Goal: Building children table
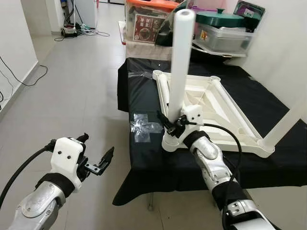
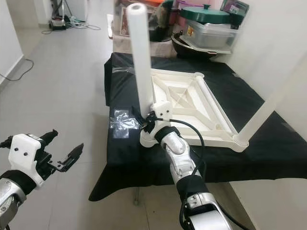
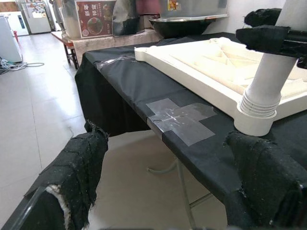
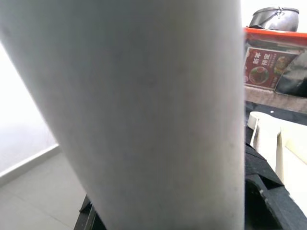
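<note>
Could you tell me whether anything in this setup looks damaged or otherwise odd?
Yes. The black padding on the left gripper's fingers is frayed and torn, with white showing through at one edge. Also, a cross of clear tape is stuck to the black tablecloth near the upside-down tabletop.

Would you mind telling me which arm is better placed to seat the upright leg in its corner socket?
The right. Its pincer is closed on the white leg just above the socket, while the left pincer hangs open beside the black-covered table.

Head eyes look down across the black-clothed table point(image 1: 144, 96); only the right wrist camera sits close to the white leg point(image 3: 268, 81).
</note>
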{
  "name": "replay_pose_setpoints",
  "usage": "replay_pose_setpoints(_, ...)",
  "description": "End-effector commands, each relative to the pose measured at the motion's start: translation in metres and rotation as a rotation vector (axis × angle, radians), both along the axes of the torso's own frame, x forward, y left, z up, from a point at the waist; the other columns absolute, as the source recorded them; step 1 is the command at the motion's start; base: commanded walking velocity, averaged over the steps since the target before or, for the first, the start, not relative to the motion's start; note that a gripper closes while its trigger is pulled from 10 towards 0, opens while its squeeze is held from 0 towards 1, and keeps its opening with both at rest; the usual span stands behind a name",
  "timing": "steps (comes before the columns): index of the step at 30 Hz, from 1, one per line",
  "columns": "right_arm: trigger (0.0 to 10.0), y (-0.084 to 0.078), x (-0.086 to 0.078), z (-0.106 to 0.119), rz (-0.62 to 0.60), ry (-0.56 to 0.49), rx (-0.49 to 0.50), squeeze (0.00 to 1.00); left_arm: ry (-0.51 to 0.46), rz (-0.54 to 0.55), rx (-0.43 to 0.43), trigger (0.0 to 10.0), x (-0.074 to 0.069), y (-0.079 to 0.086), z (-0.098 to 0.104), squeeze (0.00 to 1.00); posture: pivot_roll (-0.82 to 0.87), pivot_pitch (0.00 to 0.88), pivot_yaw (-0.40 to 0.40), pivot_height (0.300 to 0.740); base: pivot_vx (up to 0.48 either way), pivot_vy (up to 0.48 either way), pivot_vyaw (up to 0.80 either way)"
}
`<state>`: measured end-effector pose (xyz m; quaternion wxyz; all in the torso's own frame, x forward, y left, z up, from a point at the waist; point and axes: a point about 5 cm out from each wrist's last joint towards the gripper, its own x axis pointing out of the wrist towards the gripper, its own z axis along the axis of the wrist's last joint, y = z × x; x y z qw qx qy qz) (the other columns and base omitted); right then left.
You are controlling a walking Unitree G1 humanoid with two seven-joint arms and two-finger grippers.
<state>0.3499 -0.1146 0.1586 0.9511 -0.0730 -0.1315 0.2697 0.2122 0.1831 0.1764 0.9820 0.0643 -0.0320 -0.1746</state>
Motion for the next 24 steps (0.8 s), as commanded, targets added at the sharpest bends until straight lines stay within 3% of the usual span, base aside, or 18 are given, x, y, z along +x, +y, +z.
replay_pose_setpoints(1,0.0,0.004,-0.003,-0.01,0.034,0.059,0.023,0.0,0.006,0.005,-0.005,10.0,0.0,0.0,-0.002,0.0,0.18,0.0,-0.156,0.74,0.0,0.0,0.0)
replay_pose_setpoints(22,0.0,0.003,-0.004,-0.023,0.068,0.158,0.021,0.0,0.012,0.02,-0.011,10.0,0.0,0.001,-0.004,0.0,0.17,0.0,-0.16,0.74,0.0,0.0,0.0)
replay_pose_setpoints(23,0.0,-0.001,0.001,-0.025,-0.009,0.188,0.016,0.0,0.012,0.021,-0.012,10.0,0.0,0.001,-0.005,0.0,0.17,0.0,-0.163,0.74,0.0,0.0,0.0)
replay_pose_setpoints(24,0.0,-0.014,0.013,-0.034,-0.299,0.341,0.08,0.0,0.012,0.025,-0.018,10.0,-0.001,0.0,-0.005,0.0,0.16,0.0,-0.164,0.74,0.0,0.0,0.0)
